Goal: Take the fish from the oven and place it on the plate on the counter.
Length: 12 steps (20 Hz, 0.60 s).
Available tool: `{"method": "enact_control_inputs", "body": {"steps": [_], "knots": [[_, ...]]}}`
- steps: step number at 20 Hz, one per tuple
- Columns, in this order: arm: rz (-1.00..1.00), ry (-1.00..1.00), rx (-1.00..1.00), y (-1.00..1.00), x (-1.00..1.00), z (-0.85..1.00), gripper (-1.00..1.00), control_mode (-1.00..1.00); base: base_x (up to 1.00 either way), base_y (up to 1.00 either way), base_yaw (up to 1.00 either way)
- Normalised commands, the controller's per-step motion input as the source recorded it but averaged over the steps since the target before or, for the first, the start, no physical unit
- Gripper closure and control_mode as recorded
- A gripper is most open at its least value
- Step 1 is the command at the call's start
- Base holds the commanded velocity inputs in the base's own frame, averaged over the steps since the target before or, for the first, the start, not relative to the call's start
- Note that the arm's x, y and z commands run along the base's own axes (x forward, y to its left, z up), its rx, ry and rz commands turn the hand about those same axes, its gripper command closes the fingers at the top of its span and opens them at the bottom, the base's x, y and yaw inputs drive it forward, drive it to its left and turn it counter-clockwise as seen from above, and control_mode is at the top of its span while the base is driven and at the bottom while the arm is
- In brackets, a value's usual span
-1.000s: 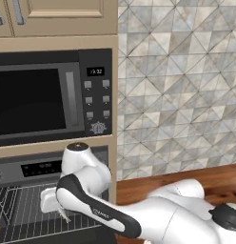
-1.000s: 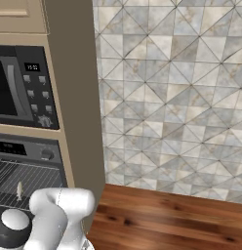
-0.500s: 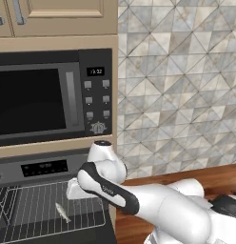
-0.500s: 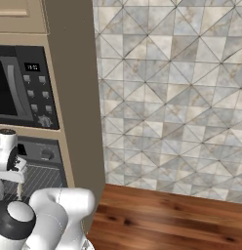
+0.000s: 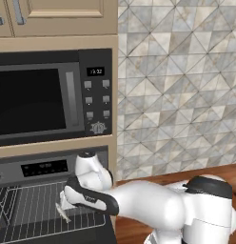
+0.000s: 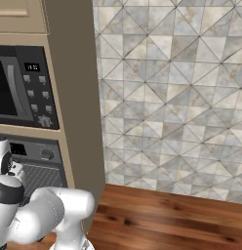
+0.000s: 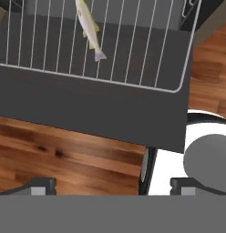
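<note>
Hand view: one fish (image 7: 89,28) on one oven (image 5: 48,200) wire rack (image 7: 133,50), gripper (image 7: 113,185) spread wide, holding nothing.

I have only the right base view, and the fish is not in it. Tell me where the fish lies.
Observer: The fish lies on the wire rack of the oven, close by the arm.
Operator: Report the hand.
Observer: The hand is open and holds nothing. In the hand view the fish sits far from the fingertips.
Operator: Say which way the tail points.
Observer: It points toward the rack's front edge.
</note>
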Motion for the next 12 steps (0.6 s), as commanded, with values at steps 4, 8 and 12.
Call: {"method": "enact_control_inputs", "body": {"steps": [4, 8, 12], "knots": [[0.00, 0.00, -0.15, 0.24, 0.38, -0.47, -1.00, -1.00, 0.00, 0.00, 0.00], [0.00, 0.00, -0.09, 0.01, 0.49, -0.69, -1.00, -1.00, 0.00, 0.00, 0.00], [0.01, 0.00, -0.02, 0.08, 0.26, -0.41, -1.00, -1.00, 0.00, 0.00, 0.00]]}}
